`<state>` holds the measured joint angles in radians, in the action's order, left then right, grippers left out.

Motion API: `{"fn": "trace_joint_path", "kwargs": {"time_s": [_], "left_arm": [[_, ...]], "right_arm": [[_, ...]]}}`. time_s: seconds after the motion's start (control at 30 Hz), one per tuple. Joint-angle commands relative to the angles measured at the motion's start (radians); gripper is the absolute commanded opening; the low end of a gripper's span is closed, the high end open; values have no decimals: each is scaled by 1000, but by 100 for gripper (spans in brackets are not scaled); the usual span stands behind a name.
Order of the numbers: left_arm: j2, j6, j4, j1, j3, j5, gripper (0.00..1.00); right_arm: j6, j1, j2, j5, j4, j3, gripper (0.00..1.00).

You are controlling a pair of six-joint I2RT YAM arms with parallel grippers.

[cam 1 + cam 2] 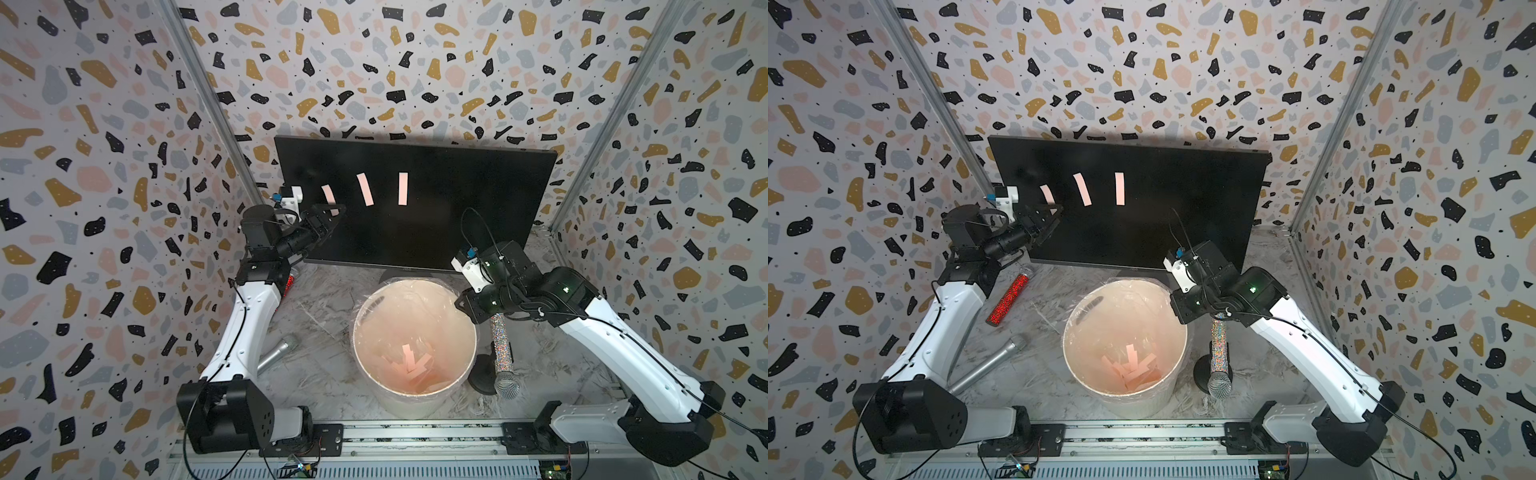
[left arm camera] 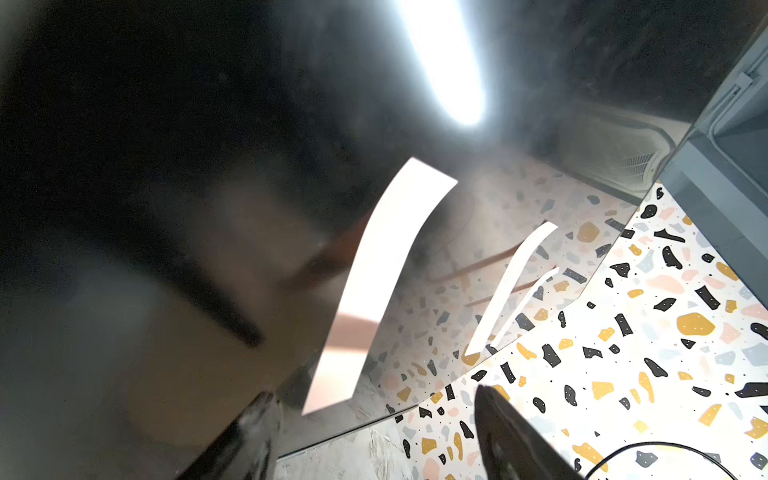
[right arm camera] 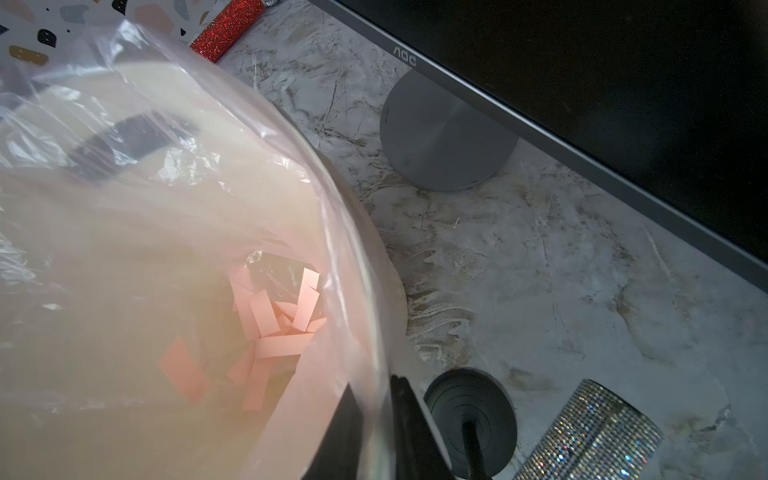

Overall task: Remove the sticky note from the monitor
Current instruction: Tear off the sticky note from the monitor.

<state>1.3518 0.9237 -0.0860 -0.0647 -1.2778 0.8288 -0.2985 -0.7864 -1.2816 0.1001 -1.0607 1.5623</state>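
Sticky note (image 1: 328, 193), leftmost of three pink strips on the monitor (image 1: 457, 199), has its lower end between the spread fingers of the left hand (image 1: 334, 212). Right hand (image 3: 374, 384) hovers over the bucket (image 1: 365, 332), fingers close together; full closure cannot be told. Bezel (image 3: 540, 137) lettering reads "AOC".

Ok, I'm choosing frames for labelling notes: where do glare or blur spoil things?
Left wrist view: lamp glare streaks the monitor, much of it blurs, the nearest sticky note washes nearly white. Right wrist view: sharp, though the bucket liner veils the notes inside. Both top views: sharp, glare-free.
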Motion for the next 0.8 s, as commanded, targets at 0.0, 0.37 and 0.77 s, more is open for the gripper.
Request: {"fn": "trace_joint_path", "kwargs": {"time_s": [0.0, 0.37, 0.77], "left_arm": [[2, 7, -68, -6, -43, 7, 74], [21, 27, -98, -5, -52, 8, 70], [19, 65, -136, -6, -57, 26, 60]], "right_arm": [[-19, 3, 12, -6, 18, 3, 17], [-45, 4, 4, -23, 46, 12, 6], [-51, 3, 1, -27, 48, 17, 5]]}}
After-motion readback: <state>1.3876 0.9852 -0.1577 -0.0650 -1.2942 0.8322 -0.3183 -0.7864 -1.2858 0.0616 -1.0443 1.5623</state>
